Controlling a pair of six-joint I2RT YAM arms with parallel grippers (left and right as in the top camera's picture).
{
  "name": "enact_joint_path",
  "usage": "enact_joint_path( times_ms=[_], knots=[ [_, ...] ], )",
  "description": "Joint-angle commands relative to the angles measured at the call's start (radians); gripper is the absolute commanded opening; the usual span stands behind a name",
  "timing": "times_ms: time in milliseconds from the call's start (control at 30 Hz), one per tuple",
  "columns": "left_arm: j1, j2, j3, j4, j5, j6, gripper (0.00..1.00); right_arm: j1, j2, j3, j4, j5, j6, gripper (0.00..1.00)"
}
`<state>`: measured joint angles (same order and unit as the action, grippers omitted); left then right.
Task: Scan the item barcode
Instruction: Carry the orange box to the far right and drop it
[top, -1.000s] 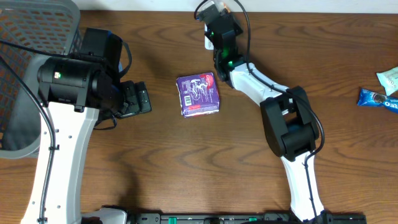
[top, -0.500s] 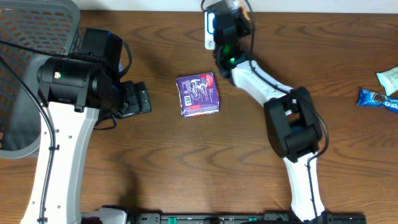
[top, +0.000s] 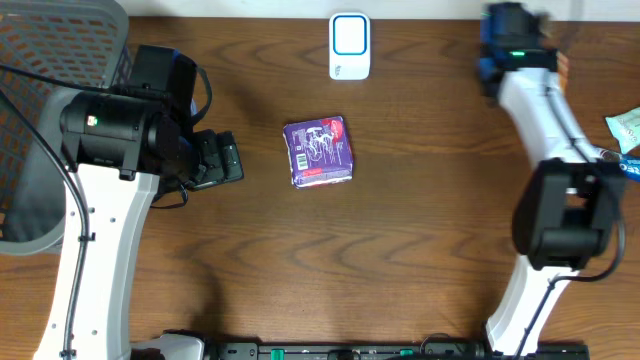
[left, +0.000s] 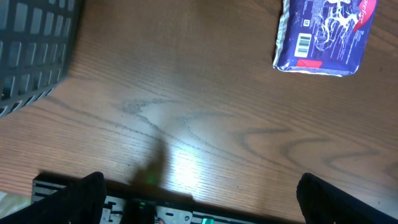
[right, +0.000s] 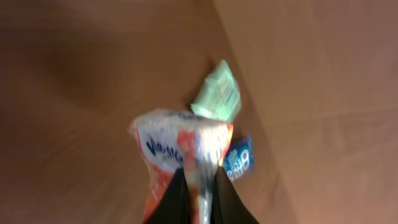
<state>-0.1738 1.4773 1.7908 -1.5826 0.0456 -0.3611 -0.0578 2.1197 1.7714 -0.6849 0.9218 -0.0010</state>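
the right gripper (right: 200, 186) is clamped shut on the lower edge of a snack packet (right: 177, 146), which stands up out of the pinched fingers; seen from overhead, this arm reaches to the far right part of the table (top: 420, 260), well apart from the scanner (top: 349, 45), which lies at the far edge near the middle; the left gripper (left: 200, 183) hangs with its jaws spread wide and nothing between them, near a purple packet (left: 323, 34) but not touching it; overhead, the right gripper is smeared by blur and the held packet cannot be made out there; the right wrist view is soft, so the packet's lettering is unreadable and no barcode can be picked out on it; the left fingers show only as dark tips at the bottom corners of their view; the snack packet is crinkled, white near the top with blue lettering and orange-red lower down; beyond it, a green packet (right: 217, 93) and a blue packet (right: 241, 158) lie on the table
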Motion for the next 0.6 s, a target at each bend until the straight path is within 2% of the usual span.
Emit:
enact_joint_path(
  times_ms=[0,33,100,133,167,333,433,567],
  knots=[
    [0.002,0.006,0.0,-0.003,-0.013,0.013,0.98,-0.114,-0.014,0.002,-0.07,-0.117,0.237,0.14],
    [0.002,0.006,0.0,-0.002,-0.013,0.013,0.98,-0.14,-0.014,0.002,-0.084,-0.17,0.24,0.23],
    [0.002,0.006,0.0,-0.002,-0.013,0.013,0.98,-0.193,-0.014,0.002,-0.108,-0.291,0.24,0.3],
    [0.002,0.006,0.0,-0.002,-0.013,0.013,0.98,-0.214,-0.014,0.001,-0.114,-0.343,0.24,0.54],
    [0.002,0.006,0.0,-0.002,-0.013,0.013,0.98,-0.237,-0.014,0.001,-0.119,-0.405,0.24,0.99],
    [0.002,0.006,0.0,-0.003,-0.013,0.013,0.98,-0.297,-0.014,0.001,-0.125,-0.639,0.24,0.99],
    [0.002,0.006,0.0,-0.002,-0.013,0.013,0.98,-0.296,-0.014,0.001,-0.129,-0.753,0.24,0.99],
    [0.002,0.006,0.0,-0.002,-0.013,0.013,0.98,-0.279,-0.014,0.001,-0.152,-1.011,0.24,0.99]
  ],
)
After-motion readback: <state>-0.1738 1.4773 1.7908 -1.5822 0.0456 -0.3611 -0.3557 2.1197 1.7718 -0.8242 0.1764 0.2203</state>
